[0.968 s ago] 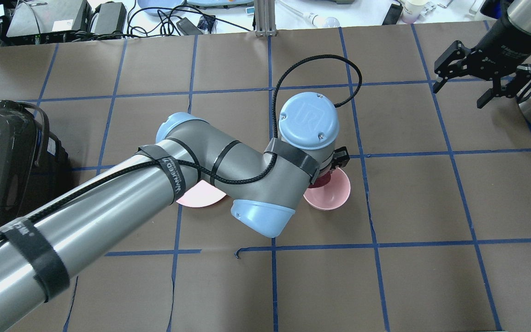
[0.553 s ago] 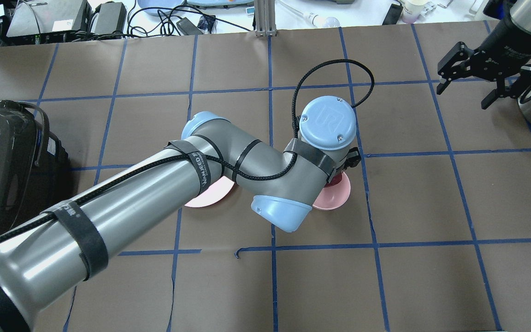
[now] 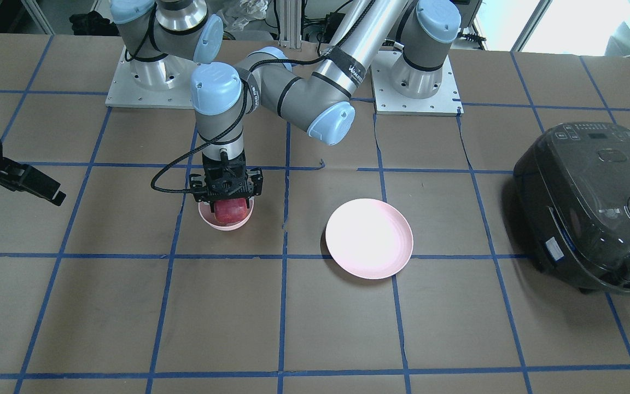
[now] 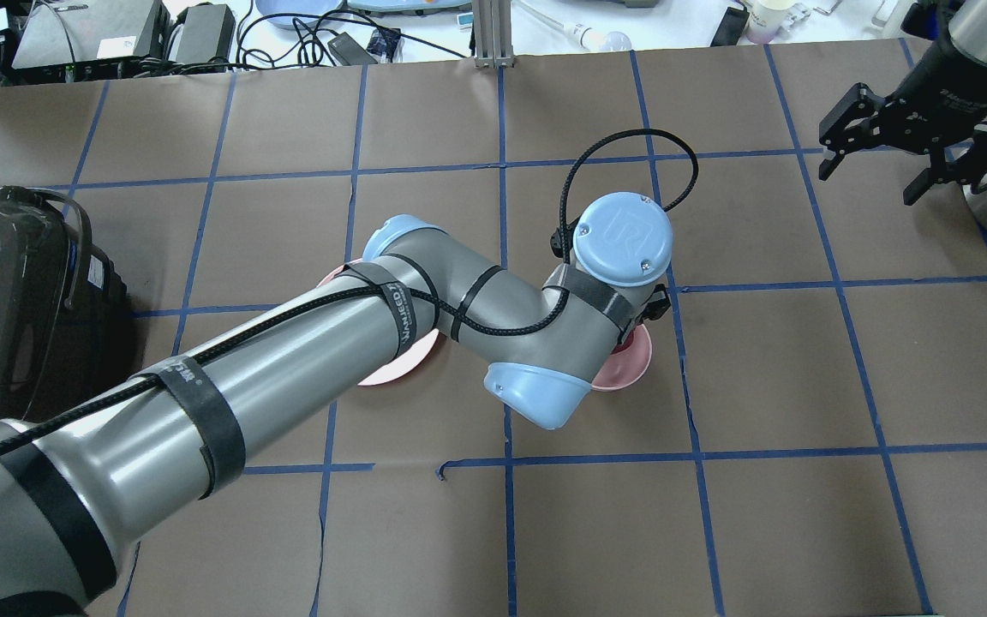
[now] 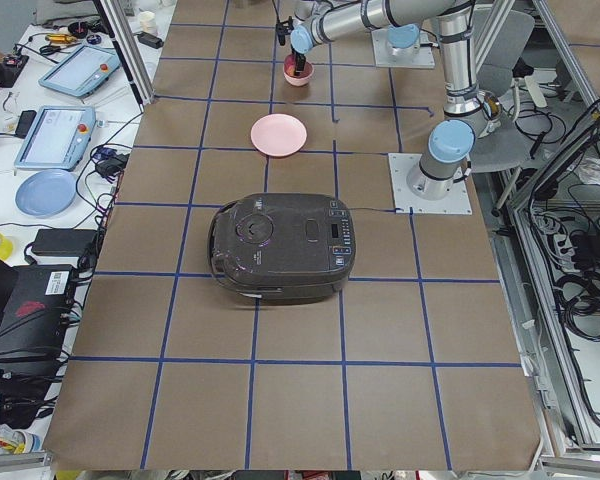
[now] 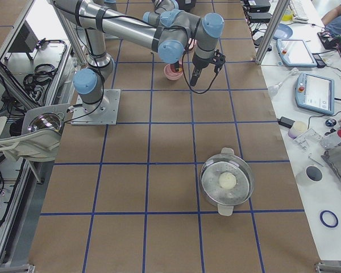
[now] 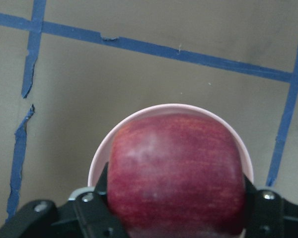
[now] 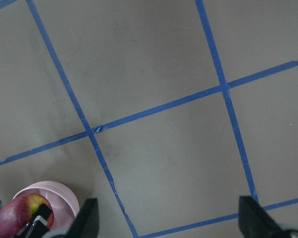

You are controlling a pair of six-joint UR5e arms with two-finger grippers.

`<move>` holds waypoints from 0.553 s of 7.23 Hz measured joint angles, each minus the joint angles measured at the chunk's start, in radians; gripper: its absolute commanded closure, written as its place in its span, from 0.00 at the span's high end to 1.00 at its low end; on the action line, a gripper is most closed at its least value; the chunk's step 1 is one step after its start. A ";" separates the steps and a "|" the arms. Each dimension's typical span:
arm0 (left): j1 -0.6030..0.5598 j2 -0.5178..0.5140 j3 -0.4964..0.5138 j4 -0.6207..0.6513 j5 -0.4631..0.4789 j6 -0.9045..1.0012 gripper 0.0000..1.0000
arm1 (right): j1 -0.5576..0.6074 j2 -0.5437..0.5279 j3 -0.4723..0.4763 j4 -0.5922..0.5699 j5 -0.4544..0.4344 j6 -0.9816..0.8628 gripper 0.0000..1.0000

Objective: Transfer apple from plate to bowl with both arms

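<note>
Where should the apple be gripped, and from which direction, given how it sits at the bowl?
Across its middle, from straight above. The apple is blocky-round and nearly fills the bowl, whose rim rings its lower part, so a sideways approach looks blocked; only the upper part stands clear. The left gripper holds it just so, one finger down each opposite flank.

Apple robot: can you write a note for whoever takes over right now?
Left end effector: shut on the apple, holding it down in the bowl's mouth; whether it touches the bottom can't be seen.
Right end effector: open, empty, off to the side over the table.
Plate: empty, beside the bowl.
Done: apple off the plate, at the bowl.
To do: open the left end effector and lift away.
</note>
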 measured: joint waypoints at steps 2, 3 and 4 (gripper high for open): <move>0.001 0.007 -0.007 0.000 -0.004 -0.002 1.00 | 0.000 -0.001 0.000 0.000 -0.015 -0.004 1.00; 0.007 0.032 -0.007 -0.003 -0.009 0.004 1.00 | 0.000 -0.002 0.001 0.000 -0.023 -0.003 1.00; 0.023 0.064 -0.007 -0.008 -0.021 0.019 1.00 | 0.000 -0.004 0.001 0.004 -0.026 -0.002 1.00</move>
